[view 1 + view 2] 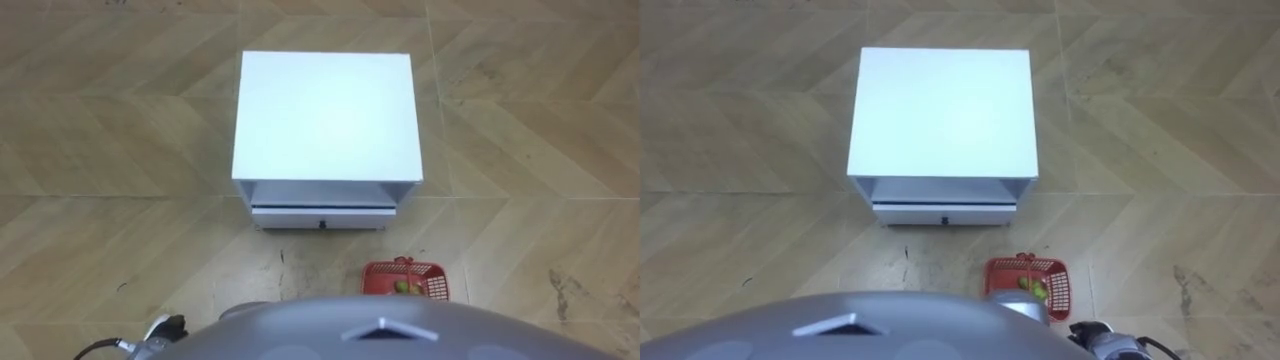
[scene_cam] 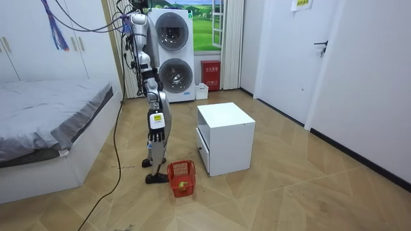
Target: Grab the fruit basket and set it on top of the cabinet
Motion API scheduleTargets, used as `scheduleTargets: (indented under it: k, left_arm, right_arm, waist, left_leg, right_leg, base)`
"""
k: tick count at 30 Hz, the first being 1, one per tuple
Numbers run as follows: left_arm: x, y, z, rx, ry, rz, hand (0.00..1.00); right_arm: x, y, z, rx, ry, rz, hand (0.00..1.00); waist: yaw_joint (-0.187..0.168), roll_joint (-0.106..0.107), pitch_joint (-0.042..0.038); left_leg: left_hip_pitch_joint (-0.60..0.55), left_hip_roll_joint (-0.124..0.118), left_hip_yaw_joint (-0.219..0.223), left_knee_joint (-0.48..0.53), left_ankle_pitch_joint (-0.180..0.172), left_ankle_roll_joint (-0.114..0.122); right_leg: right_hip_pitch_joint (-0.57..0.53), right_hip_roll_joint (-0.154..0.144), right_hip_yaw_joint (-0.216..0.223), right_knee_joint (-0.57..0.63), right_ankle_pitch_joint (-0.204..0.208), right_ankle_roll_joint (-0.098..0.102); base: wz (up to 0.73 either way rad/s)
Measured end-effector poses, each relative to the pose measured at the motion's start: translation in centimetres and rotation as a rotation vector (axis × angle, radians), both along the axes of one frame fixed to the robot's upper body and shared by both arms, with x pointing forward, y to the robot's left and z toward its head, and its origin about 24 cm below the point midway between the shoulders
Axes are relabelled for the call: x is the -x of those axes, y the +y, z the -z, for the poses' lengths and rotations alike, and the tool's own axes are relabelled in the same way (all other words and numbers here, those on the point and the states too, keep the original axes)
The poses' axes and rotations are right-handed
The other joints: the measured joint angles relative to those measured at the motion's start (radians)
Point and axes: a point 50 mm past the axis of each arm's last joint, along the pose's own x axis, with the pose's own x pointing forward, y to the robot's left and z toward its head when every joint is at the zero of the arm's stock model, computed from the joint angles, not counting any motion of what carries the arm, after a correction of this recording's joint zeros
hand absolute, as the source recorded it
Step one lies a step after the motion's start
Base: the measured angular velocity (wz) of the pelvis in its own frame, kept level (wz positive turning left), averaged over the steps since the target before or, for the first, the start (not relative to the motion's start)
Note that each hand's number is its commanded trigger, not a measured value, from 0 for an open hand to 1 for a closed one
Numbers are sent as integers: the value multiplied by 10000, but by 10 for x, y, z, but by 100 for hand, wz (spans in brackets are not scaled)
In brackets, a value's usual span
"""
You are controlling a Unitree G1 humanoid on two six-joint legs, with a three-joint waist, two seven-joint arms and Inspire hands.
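Left hand (image 1: 160, 326) low at near left, fingers impossible to judge. White cabinet (image 1: 325, 115) centre. Red fruit basket (image 1: 405, 279) on floor (image 1: 100, 220), near right. Right hand (image 1: 1102, 338) nearer still, fingers likewise unclear. Probably light, stiff plastic mesh; best lifted by handle, kept level. From room view: upright stance between bed (image 2: 51, 109) and cabinet.

No legible print anywhere. Small yellow sign (image 2: 299, 4) at top of door (image 2: 289, 64): lettering too small. Red box (image 2: 210, 74) by wall: markings unreadable.
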Motion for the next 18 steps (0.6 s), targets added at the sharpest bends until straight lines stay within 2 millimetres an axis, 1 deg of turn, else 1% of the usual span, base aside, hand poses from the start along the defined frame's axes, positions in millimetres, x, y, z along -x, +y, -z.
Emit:
scheduleTargets:
  k: [5, 8, 11, 14, 16, 18]
  left_arm:
    - [0, 0, 0, -42, -61, 11, 0]
    - [-1, 0, 0, -130, -154, 47, 0]
    - [-2, -1, 0, -158, -227, 47, 0]
    - [-7, -1, 0, -229, -437, 63, 0]
    - [-10, -1, 0, -240, -548, 95, 0]
    - [-13, -1, 0, -252, -776, 158, 0]
  right_arm:
    - [0, 0, 0, 93, -51, 37, 0]
    - [-2, -1, 0, 286, -187, 61, 0]
    - [-7, -2, -1, 499, -455, 107, 0]
    - [-12, -2, -1, 613, -849, 284, 0]
    - [-14, -2, -1, 690, -1024, 237, 0]
    - [-18, -4, -2, 833, -1222, 346, 0]
  waist:
    - [-1, -12, 3]
    - [-15, -9, 1]
    - [-30, 10, 2]
    - [-45, 64, -21]
    - [-57, 112, -19]
    - [-90, 114, 2]
  left_leg:
    - [-10, -3, -3, -17, -1, 1]
    - [-21, -9, -57, -18, -1, 2]
    - [-86, -22, -69, 12, -2, 4]
    - [-340, -42, -57, 131, -8, 16]
    - [-434, -37, -57, 212, -7, 17]
    - [-730, -68, 4, 519, -8, 20]
  right_leg:
    - [-18, -1, -5, 14, 0, 0]
    - [-22, -29, -101, 52, 0, 0]
    - [-93, -55, -118, 104, 0, 1]
    - [-347, -88, -107, 207, 0, 1]
    - [-523, -105, -105, 455, -2, 2]
    - [-976, -268, -62, 1079, -35, 4]
  base:
    - [0]
    - [5]
    - [1]
    - [0]
    - [0]
    - [0]
